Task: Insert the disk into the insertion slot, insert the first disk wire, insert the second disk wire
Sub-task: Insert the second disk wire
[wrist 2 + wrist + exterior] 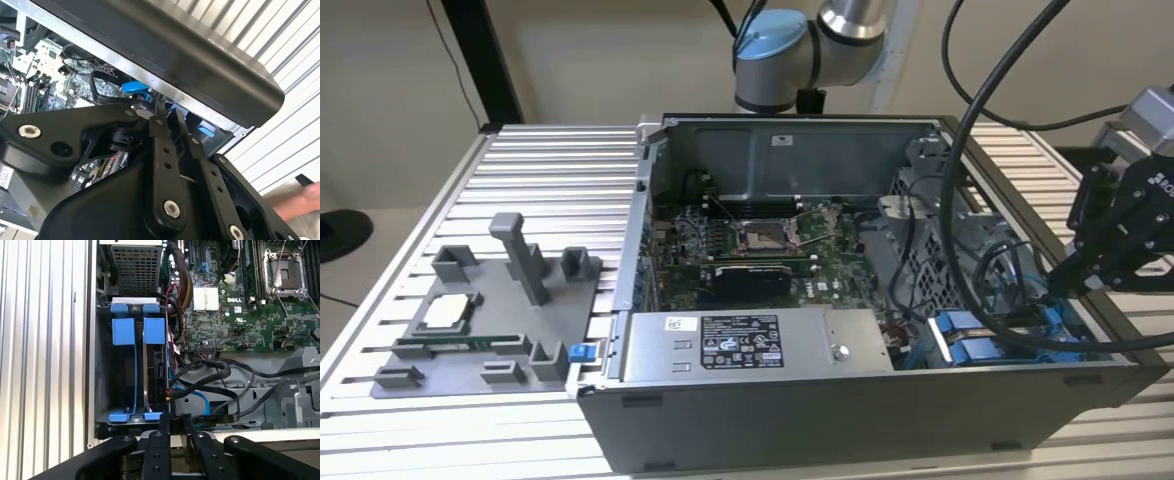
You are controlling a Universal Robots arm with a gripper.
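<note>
first wrist view: gripper (175, 419) hangs at the drive cage's near edge, tips slightly apart w/ a narrow gap and nothing seen btwn them. second wrist view: gripper (167, 114) shows the same narrow gap, w/ blue plastic just past the tips.

closest to the tips are 2 bays side by side, and 2 blue tabs (123, 330), 1 per bay, sit at the far end. disk (156, 367) sits edge-on in the insertion slot (145, 380), i.e. the bay nearer the motherboard (235, 315). the other bay, nearer the case wall, shows 1 thin blue rail (135, 385).

just beside the disk are several black cables (215, 375) in a loose bundle and 1 blue flat cable (202, 401), lying over the grey metal floor. can't tell if any is plugged into the disk.

exterior view: gripper (1083, 272) is over the case corner at the exterior view's right, above the 2 blue tabs (971, 345). further out: 1 psu box (740, 345) along the near wall, 1 cpu socket (761, 237) mid-board, and 1 pc case (854, 420) on the slatted table (534, 160). 1 grey fixture tray (494, 320) lies just beside the case at the exterior view's left.
</note>
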